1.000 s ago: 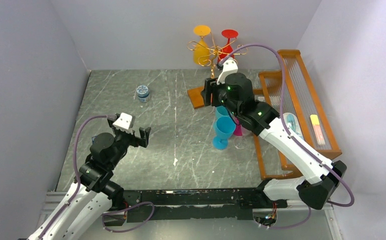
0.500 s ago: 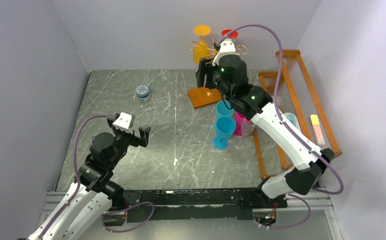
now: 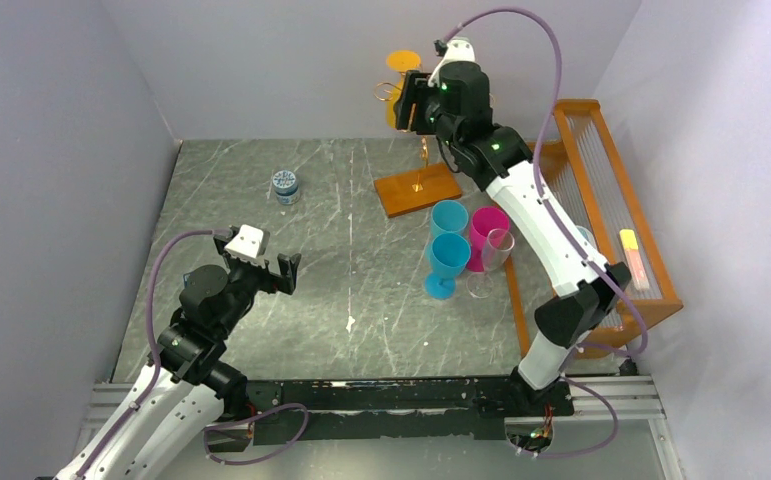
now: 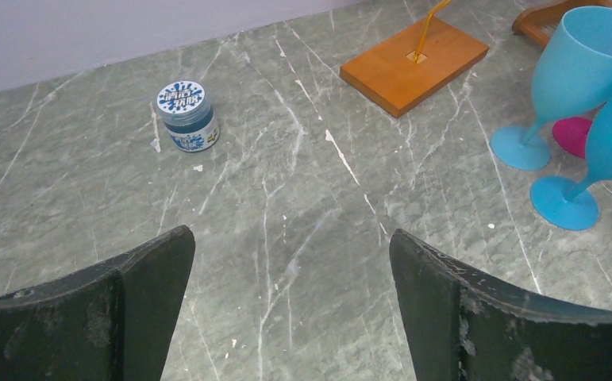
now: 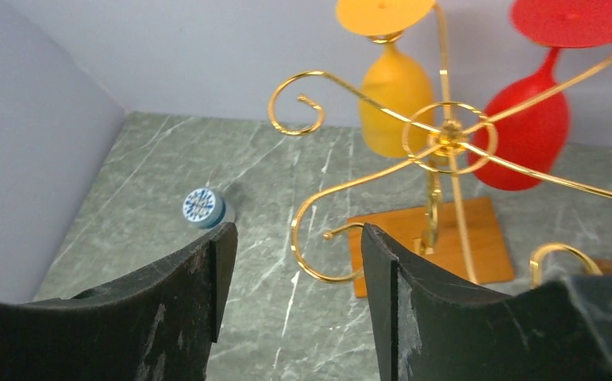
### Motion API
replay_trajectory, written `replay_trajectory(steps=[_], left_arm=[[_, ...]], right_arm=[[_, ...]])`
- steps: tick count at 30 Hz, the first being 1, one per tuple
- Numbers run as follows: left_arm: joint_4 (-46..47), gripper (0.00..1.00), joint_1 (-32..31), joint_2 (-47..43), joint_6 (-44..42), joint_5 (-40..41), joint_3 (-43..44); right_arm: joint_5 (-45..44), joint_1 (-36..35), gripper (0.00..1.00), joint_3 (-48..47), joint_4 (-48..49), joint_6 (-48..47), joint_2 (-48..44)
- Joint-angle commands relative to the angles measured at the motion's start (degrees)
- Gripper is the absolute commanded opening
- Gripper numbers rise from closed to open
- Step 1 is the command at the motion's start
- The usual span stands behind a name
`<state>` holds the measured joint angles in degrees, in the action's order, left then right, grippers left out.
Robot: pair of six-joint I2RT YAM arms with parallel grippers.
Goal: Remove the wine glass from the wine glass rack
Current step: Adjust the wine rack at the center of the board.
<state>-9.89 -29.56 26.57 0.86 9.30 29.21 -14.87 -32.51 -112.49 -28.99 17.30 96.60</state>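
Observation:
The wine glass rack [image 5: 448, 136] is a gold wire tree on a brown wooden base [image 3: 418, 189]. Two wine glasses hang upside down from its far arms: a yellow one [image 5: 396, 99] and a red one [image 5: 529, 131]. In the top view only the yellow glass's foot [image 3: 402, 61] and part of its bowl show, and the red glass is hidden behind the right arm. My right gripper [image 5: 298, 238] is open, raised level with the scroll arms on the rack's near side, nothing between its fingers. My left gripper [image 4: 290, 238] hangs open over the bare table at the near left [image 3: 261, 268].
A small blue-lidded jar [image 3: 284, 185] stands left of the rack. Two blue glasses [image 3: 448, 255], a pink glass [image 3: 488, 228] and a clear glass [image 3: 491, 262] stand right of centre. An orange wooden frame with clear rods [image 3: 601, 200] runs along the right wall.
My right arm has lifted and reached back, at the height of the rack's arms. The left arm has stayed still.

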Motion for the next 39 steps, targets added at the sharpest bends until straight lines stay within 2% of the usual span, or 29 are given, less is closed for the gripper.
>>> replay_trajectory(steps=[1,14,27,30,33,36,39], left_arm=[[-0.65,0.97,0.22,0.16,-0.16,0.31,1.37],[-0.75,0.97,0.21,0.61,-0.16,-0.01,1.64],[-0.76,0.97,0.22,0.84,-0.16,-0.01,1.68],[-0.75,0.97,0.23,0.81,-0.16,0.02,1.64],[-0.89,0.97,0.22,0.76,-0.16,0.30,1.72],[-0.79,0.97,0.24,0.61,-0.16,0.40,1.64],[-0.90,0.97,0.23,0.66,-0.16,0.74,1.63]], right_arm=[[8.74,-0.01,0.61,-3.01,-2.77,-3.09,3.67],[8.55,-0.01,0.50,-15.92,-13.02,-8.92,13.21],[8.23,-0.75,0.44,-17.83,-15.04,-10.81,15.40],[8.43,-0.92,0.38,-20.12,-16.48,-11.79,17.11],[8.97,-1.09,0.15,-20.90,-16.20,-11.85,17.60],[9.19,-1.48,0.16,-21.19,-15.63,-11.92,17.85],[9.43,-1.73,0.08,-22.08,-15.56,-12.16,18.05]])
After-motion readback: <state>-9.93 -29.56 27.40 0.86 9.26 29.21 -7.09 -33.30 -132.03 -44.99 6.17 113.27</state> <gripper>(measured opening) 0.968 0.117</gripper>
